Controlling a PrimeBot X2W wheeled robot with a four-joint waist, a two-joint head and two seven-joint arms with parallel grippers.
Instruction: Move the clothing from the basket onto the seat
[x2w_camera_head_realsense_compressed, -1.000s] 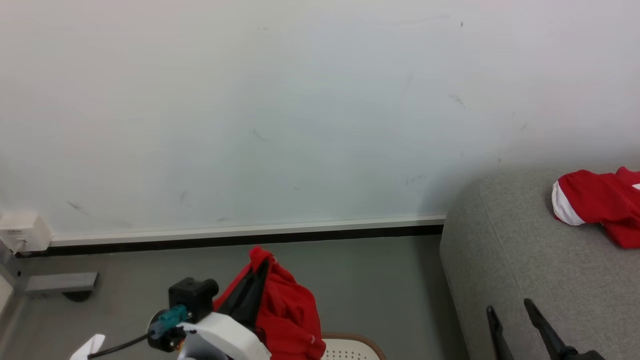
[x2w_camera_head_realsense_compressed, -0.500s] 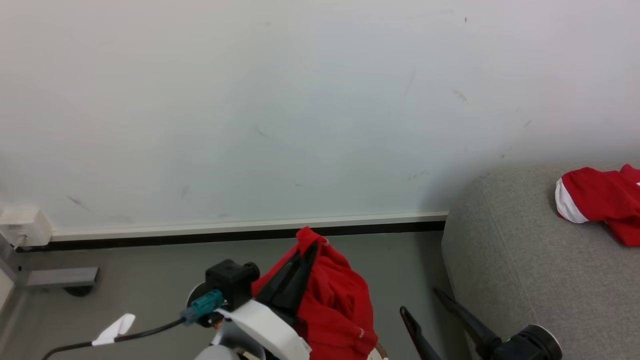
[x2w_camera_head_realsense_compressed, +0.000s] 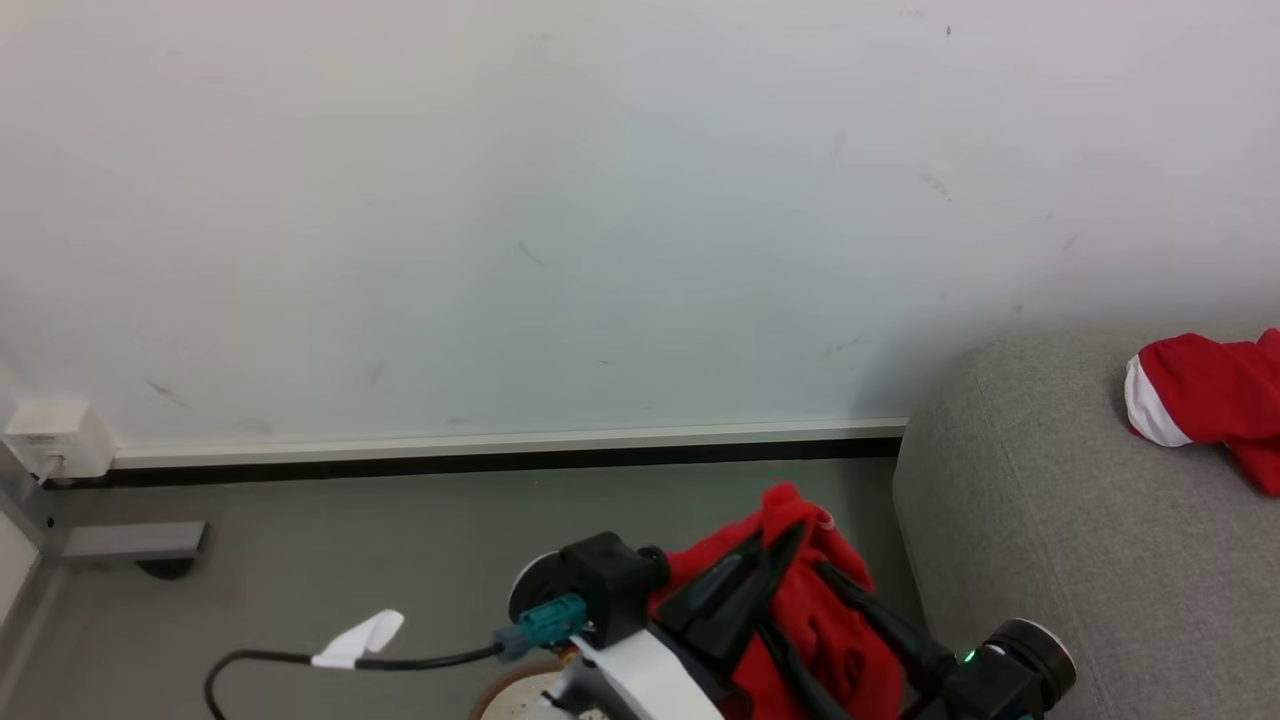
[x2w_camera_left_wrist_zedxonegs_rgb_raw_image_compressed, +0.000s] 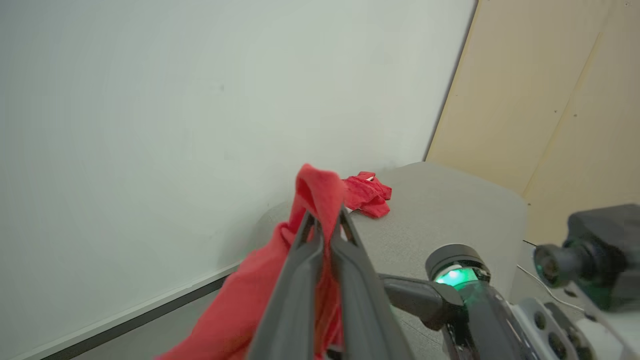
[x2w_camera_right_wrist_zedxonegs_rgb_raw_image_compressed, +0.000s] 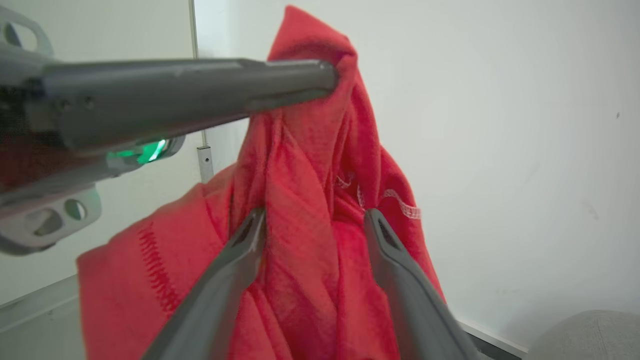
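Head view. Left gripper (x2w_camera_head_realsense_compressed: 775, 545) is up at the bottom centre, fingers pinched tight on the top fold of a red garment (x2w_camera_head_realsense_compressed: 815, 610), which hangs in a bunch below them. Right gripper (x2w_camera_head_realsense_compressed: 795, 600) comes in from the lower right with its jaws spread wide on either side of the hanging cloth, not clamped. The load is over the floor (x2w_camera_head_realsense_compressed: 350, 550), just beside the rounded end of the seat (x2w_camera_head_realsense_compressed: 1040, 520) and not yet above it. A second garment (x2w_camera_head_realsense_compressed: 1200, 400), red with a white band, already lies on the seat near the right edge. A brown-edged cream curve at the bottom edge (x2w_camera_head_realsense_compressed: 492, 693) is probably the basket rim; I cannot see inside it.

Left wrist view. My own two fingers meet on a red fold with no gap showing. Beyond them the second garment sits on the grey cushion, close to the wall (x2w_camera_left_wrist_zedxonegs_rgb_raw_image_compressed: 150, 100).

Right wrist view. Fingers stand well apart with a twisted fold of the red garment between them; I cannot tell whether the pads touch it. The left gripper's finger crosses the top, nipping the cloth's peak.

Progress, as I judge it: one piece delivered, one lifted and in transit. Left to do: carry it over the cushion and let go. Whether more remains in the basket, I cannot tell.
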